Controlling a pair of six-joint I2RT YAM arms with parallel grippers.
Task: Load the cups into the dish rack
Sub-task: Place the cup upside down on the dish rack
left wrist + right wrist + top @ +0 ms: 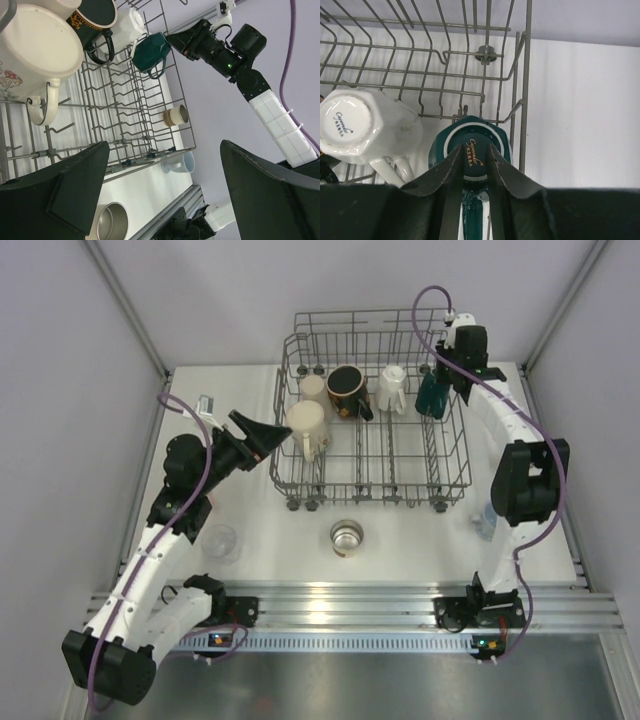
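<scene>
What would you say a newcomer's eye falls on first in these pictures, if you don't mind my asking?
First the grey wire dish rack at the table's far middle, with mugs in its far half. Next the right gripper, pinched on the dark green cup at the rack's far right corner. Then the shiny steel cup standing alone on the table before the rack.
</scene>
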